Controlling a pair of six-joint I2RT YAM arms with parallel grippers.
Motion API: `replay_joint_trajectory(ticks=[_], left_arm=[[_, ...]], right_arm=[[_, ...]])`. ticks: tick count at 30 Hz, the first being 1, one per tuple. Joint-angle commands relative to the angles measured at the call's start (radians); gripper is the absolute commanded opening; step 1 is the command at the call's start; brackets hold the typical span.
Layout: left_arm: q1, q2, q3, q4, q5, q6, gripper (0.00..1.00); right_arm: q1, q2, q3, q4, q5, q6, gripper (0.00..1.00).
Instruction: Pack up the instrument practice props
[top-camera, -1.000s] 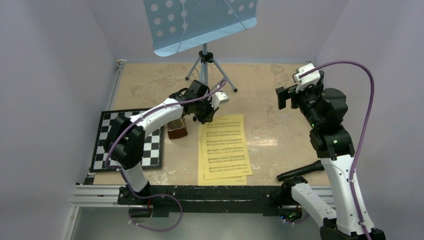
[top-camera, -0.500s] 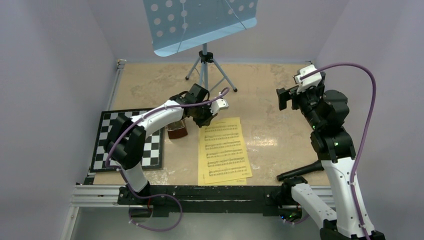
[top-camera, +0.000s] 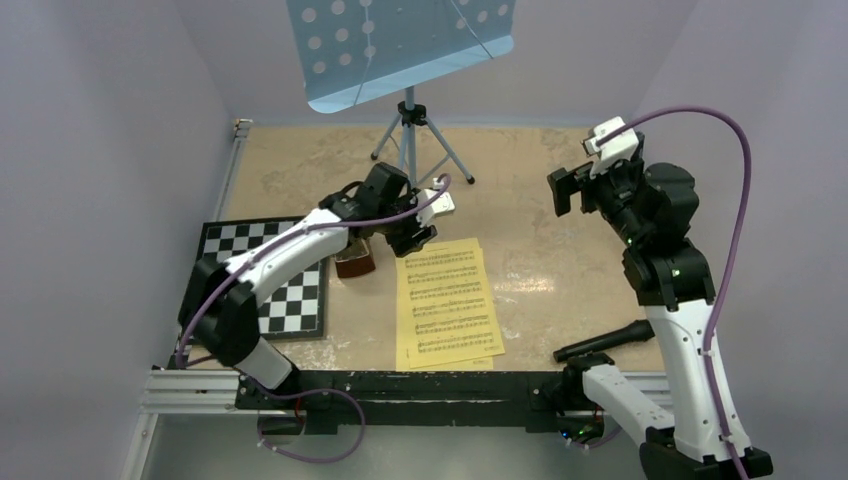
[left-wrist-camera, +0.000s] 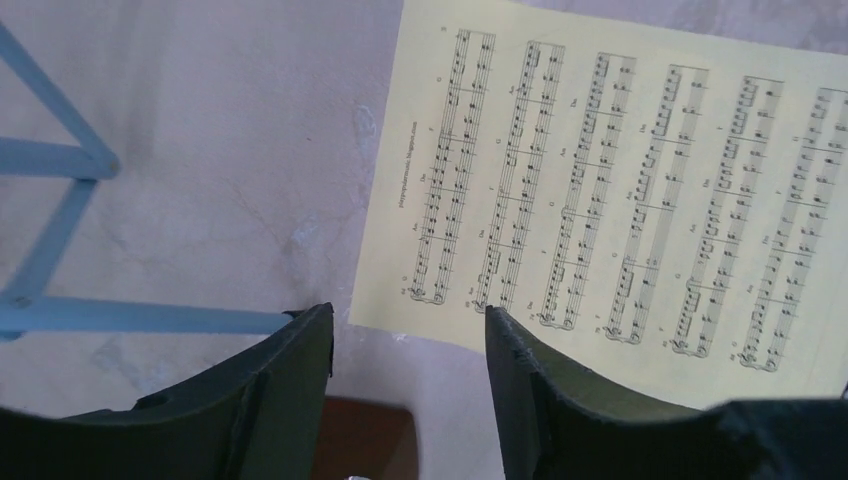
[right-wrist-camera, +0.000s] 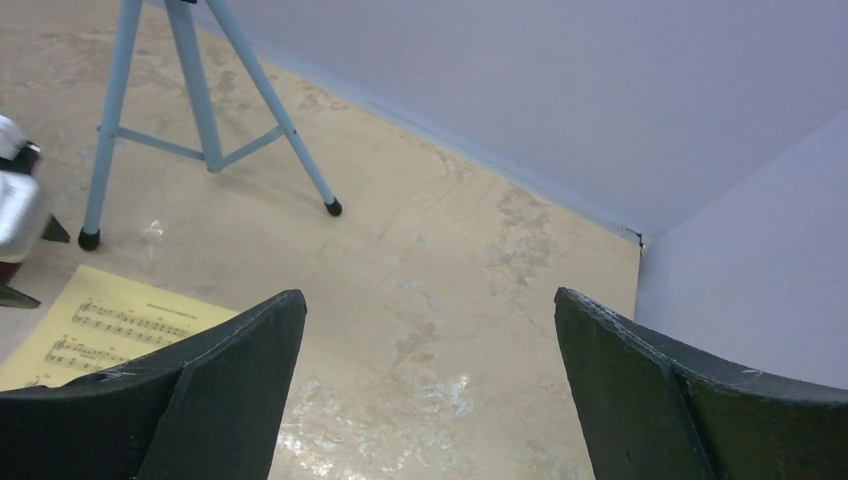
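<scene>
Yellow music sheets (top-camera: 450, 300) lie stacked flat in the table's middle. In the left wrist view the sheets (left-wrist-camera: 620, 190) fill the upper right. The brown metronome (top-camera: 354, 262) stands just left of them, and its top (left-wrist-camera: 365, 440) shows low between my left fingers. My left gripper (top-camera: 408, 243) hovers at the sheets' top left corner; this gripper (left-wrist-camera: 408, 320) is open with nothing between its fingers. The light-blue music stand (top-camera: 400, 45) rises at the back on its tripod legs (left-wrist-camera: 60, 170). My right gripper (top-camera: 560, 190) hangs raised on the right, and in its own view the gripper (right-wrist-camera: 430, 300) is open and empty.
A black-and-white chessboard (top-camera: 290, 300) lies at the near left, partly under my left arm. The tripod's legs (right-wrist-camera: 200, 100) spread over the far middle of the table. Purple walls close in the back and both sides. Bare tabletop (right-wrist-camera: 450, 330) lies below my right gripper.
My left gripper has gone from shut to open at the sheets' top corner, and its arm has swung slightly left. The right gripper has shifted slightly.
</scene>
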Motion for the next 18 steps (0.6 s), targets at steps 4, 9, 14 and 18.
replay_joint_trajectory(ticks=[4,9,14,18], left_arm=[[-0.02,-0.414,-0.036,0.019,0.155,0.057,0.74],[-0.017,-0.644,0.04,0.027,0.24,0.04,0.76],[0.031,-0.7,0.229,0.047,0.109,0.004,0.77],[0.14,-0.638,0.399,0.107,0.047,-0.035,0.78]], right_arm=[[-0.004,0.092,0.171,-0.075,-0.112,0.069,0.99],[-0.003,0.17,0.218,-0.105,-0.285,0.242,0.99],[0.001,0.258,0.229,-0.032,-0.47,0.408,0.99],[0.015,0.362,0.257,0.096,-0.512,0.548,0.99]])
